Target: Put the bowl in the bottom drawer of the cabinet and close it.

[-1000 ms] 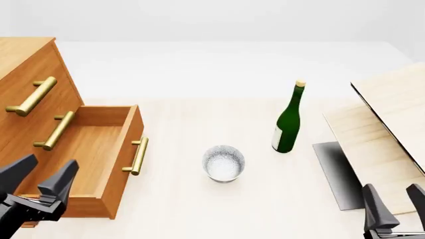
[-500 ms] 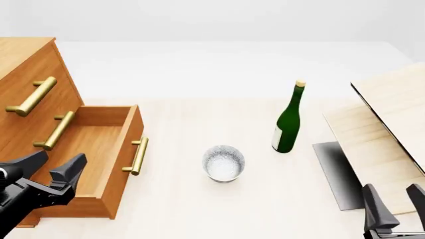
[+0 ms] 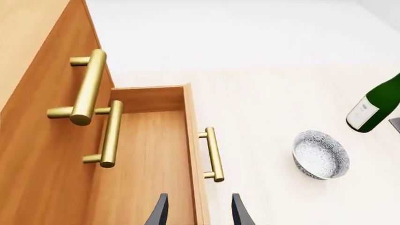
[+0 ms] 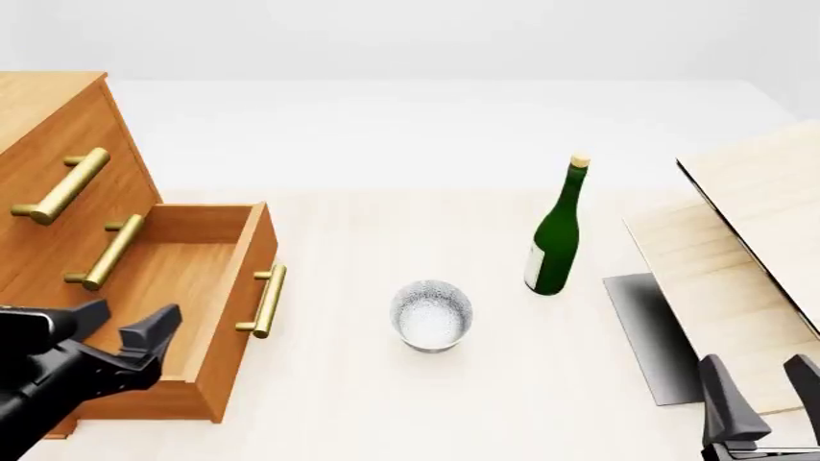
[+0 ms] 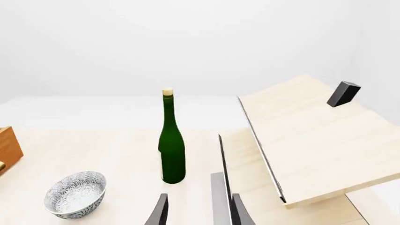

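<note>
The speckled white-grey bowl (image 4: 432, 314) stands upright on the table, right of the cabinet (image 4: 58, 134); it also shows as the bowl (image 3: 321, 154) and the bowl (image 5: 75, 194). The bottom drawer (image 4: 173, 274) is pulled out, its inside bare, with its brass handle (image 4: 265, 300) facing the bowl. My left gripper (image 4: 126, 325) is open over the drawer's near end, holding nothing; in the left wrist view the left gripper (image 3: 198, 208) straddles the drawer front (image 3: 192, 154). At the near right edge, far from the bowl, my right gripper (image 4: 759, 384) is open and holds nothing.
A green wine bottle (image 4: 556, 240) stands upright behind and right of the bowl. Pale wood boards (image 4: 750, 230) slope over a grey panel (image 4: 644, 331) at the right, with a small black block (image 5: 343, 93) on top. The two upper drawers are shut.
My left gripper has shifted right and lower, tipping in over the open drawer's near end. The right gripper, bowl and drawer have not moved.
</note>
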Available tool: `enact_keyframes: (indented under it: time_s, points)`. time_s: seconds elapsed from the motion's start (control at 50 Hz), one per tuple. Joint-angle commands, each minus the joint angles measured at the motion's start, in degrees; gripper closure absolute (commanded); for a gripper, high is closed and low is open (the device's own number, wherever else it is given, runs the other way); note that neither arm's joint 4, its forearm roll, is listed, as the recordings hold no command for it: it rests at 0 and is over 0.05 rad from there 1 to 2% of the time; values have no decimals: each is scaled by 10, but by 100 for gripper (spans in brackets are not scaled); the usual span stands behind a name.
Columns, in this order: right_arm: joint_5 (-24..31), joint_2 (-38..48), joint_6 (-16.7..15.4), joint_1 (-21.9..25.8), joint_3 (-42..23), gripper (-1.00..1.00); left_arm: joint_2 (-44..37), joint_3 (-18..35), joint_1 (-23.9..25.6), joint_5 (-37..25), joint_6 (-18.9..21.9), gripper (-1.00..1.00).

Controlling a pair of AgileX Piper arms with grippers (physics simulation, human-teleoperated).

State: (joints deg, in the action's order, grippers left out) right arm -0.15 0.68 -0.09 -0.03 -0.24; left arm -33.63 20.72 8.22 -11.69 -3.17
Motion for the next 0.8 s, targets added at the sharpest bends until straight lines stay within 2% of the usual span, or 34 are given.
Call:
enact_keyframes:
  time_s: [0.02,0.38,0.8]
  points:
    - [0,0,0,0,0,-100,-29,-7,1,14,-5,-100]
    - [0,0,0,0,0,-100,-85,-7,17,45,-22,-100]
    - [0,0,0,0,0,-100,-151,-3,26,88,-23,-100]
